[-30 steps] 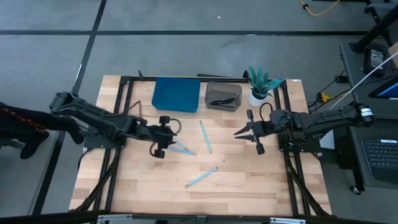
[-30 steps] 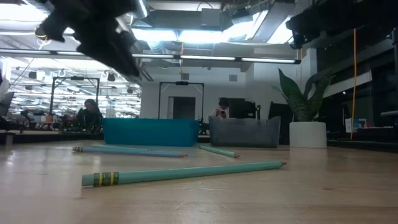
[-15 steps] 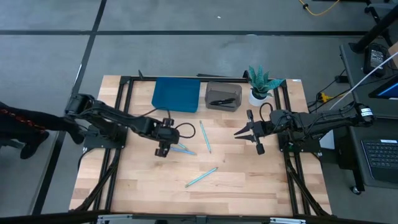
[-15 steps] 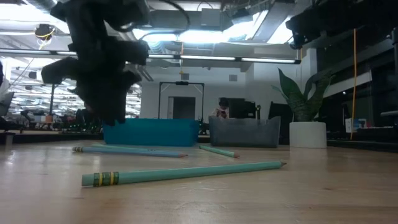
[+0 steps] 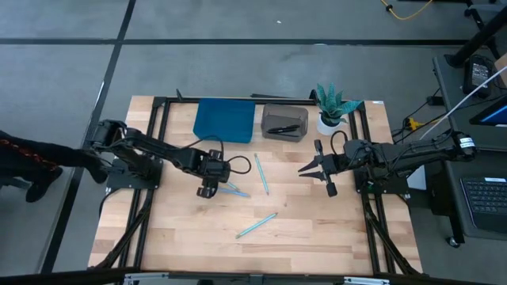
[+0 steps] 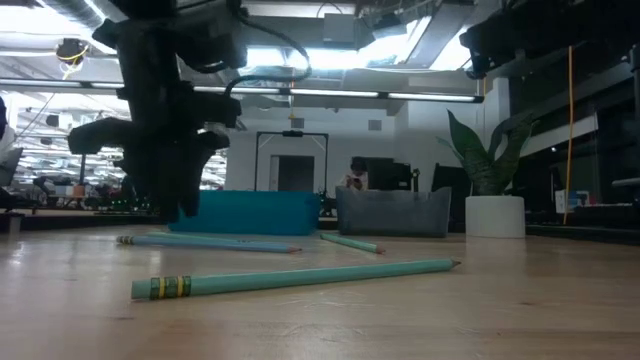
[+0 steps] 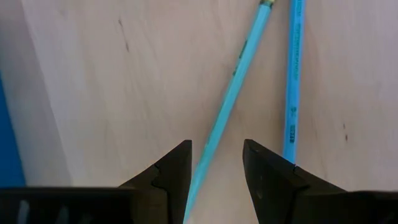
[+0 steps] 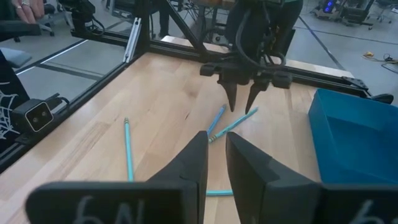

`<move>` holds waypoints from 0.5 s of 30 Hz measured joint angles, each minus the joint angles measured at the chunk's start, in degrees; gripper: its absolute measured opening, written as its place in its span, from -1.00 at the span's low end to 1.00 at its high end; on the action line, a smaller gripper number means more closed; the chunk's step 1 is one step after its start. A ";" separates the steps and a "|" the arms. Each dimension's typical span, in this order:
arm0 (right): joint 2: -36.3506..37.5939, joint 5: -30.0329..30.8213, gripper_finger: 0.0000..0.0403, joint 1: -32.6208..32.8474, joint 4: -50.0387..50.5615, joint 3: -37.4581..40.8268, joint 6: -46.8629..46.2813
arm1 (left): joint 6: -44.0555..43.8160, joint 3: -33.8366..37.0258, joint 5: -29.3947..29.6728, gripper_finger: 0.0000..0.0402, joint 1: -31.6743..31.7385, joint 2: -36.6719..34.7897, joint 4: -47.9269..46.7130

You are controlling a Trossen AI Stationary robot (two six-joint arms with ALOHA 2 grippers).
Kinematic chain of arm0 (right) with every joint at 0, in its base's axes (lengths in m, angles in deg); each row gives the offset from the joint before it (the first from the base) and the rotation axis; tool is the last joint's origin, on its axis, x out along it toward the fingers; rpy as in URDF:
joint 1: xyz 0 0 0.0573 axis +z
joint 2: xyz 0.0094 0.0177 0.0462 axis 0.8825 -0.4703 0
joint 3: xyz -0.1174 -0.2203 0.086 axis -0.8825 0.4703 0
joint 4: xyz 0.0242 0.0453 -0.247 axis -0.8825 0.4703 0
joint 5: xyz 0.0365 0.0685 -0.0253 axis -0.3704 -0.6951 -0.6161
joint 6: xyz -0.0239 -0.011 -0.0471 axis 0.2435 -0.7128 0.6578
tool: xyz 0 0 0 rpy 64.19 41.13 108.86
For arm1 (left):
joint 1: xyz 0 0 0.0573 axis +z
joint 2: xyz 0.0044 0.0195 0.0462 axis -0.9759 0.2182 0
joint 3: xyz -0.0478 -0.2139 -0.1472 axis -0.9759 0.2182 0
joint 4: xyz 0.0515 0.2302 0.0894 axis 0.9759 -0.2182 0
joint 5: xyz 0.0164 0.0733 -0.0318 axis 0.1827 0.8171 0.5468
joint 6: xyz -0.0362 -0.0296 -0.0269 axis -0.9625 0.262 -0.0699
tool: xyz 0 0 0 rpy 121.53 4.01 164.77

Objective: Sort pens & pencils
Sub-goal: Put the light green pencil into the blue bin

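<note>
Several light-blue pencils lie flat on the wooden table: a crossed pair (image 5: 231,189), one farther right (image 5: 261,174) and one nearer the front (image 5: 256,225). My left gripper (image 5: 207,191) hangs just above the pair, pointing steeply down and open. In the left wrist view its fingers (image 7: 216,152) stand on either side of one pencil (image 7: 233,93), clear of it, with the second pencil (image 7: 293,81) beside them. Black pens (image 5: 283,128) lie in the grey bin (image 5: 284,111). My right gripper (image 5: 304,168) waits at the right, above the table, open by a narrow gap (image 8: 216,152).
A blue tray (image 5: 224,120) stands at the back, left of the grey bin. A potted plant (image 5: 331,107) stands at the back right. Black frame rails (image 5: 156,150) run along the table's left and right sides. Bare wood lies toward the front edge.
My left gripper has come down toward the crossed pair of pencils, shifting a little toward the table's left edge, and has tipped from a slant to point steeply down. Its fingers have stayed open. The pencils have not moved.
</note>
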 joint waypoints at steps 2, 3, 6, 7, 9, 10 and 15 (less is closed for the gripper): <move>0.00 0.00 -0.70 0.00 -0.01 0.00 0.16 | 0.25 0.02 -0.09 -0.32 0.13 -0.04 -0.21; 0.00 0.00 -0.70 0.00 -0.02 0.00 0.16 | 0.28 0.00 -0.08 -0.32 0.15 0.01 0.14; 0.00 0.00 -0.70 0.00 -0.02 0.00 0.16 | 0.27 0.00 -0.09 -0.32 0.26 0.23 -0.23; 0.00 0.00 -0.70 0.00 -0.02 0.00 0.16 | 0.25 0.00 -0.15 -0.32 0.26 0.23 -0.06; 0.00 0.00 -0.70 0.00 -0.02 0.00 0.20 | 0.30 0.00 -0.87 -0.32 0.40 0.23 -0.06; 0.00 0.00 -0.70 0.00 -0.02 0.00 0.26 | 0.28 0.00 -1.24 -0.32 0.54 0.23 -0.02; 0.00 0.00 -0.70 0.00 -0.02 0.00 0.37 | -0.01 0.00 -1.37 -0.32 1.03 0.66 0.16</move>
